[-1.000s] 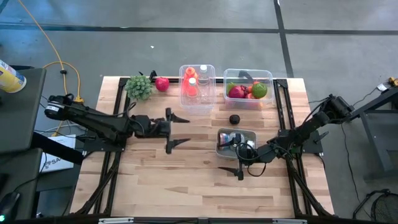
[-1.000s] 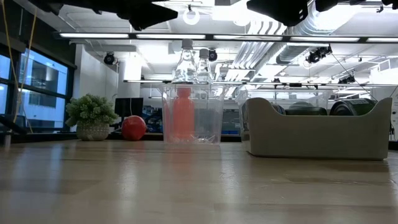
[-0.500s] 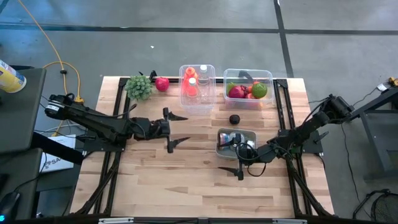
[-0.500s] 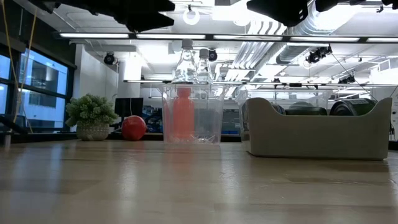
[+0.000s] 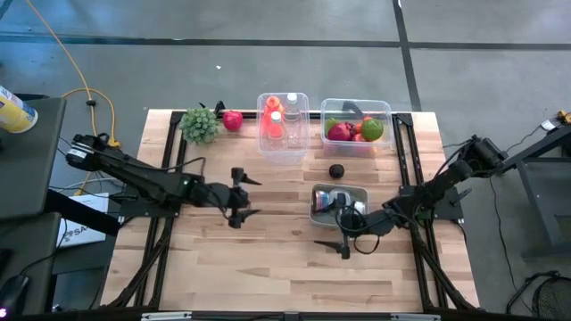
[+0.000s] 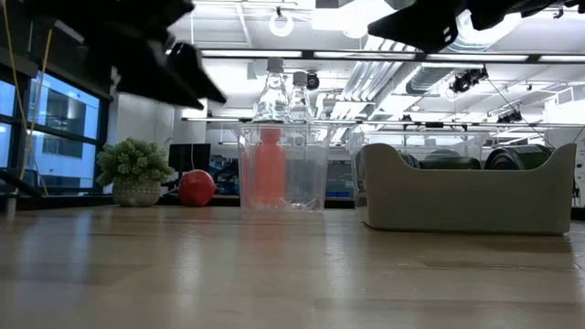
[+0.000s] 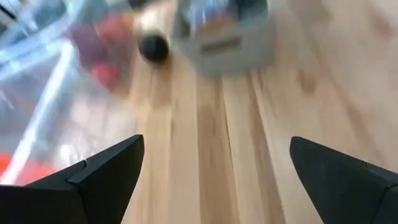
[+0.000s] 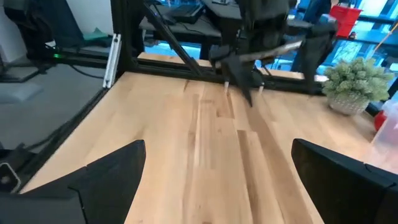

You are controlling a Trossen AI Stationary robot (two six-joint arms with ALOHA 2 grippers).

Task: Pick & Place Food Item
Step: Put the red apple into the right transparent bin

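Grey concrete floor [image 5: 268, 80] runs round a pale slatted wooden table [image 5: 268, 267], and from the low camera I see strip lights and ducting overhead. Along the far edge stand a small green potted plant [image 5: 199, 124] at eleven o'clock with a round red fruit [image 5: 233, 119] just beside it, a clear plastic tub of bottles [image 5: 284, 125] at twelve, and a clear plastic bin of red and green fruit [image 5: 356, 127] at one. A grey tray [image 5: 316, 203] sits at three, and the small dark round food item [image 5: 336, 170] lies loose on the boards between the bin and the tray. In the last second the left gripper [image 5: 244, 197], at nine o'clock near the middle, has pulled back a little, dipped lower and spread its fingers wide; it grasps nothing. Its wrist camera looks toward the dark item, so I take this as lining up for the pick, which is not yet made. The right gripper [image 5: 339, 227] waits at four by the tray, splayed and empty.
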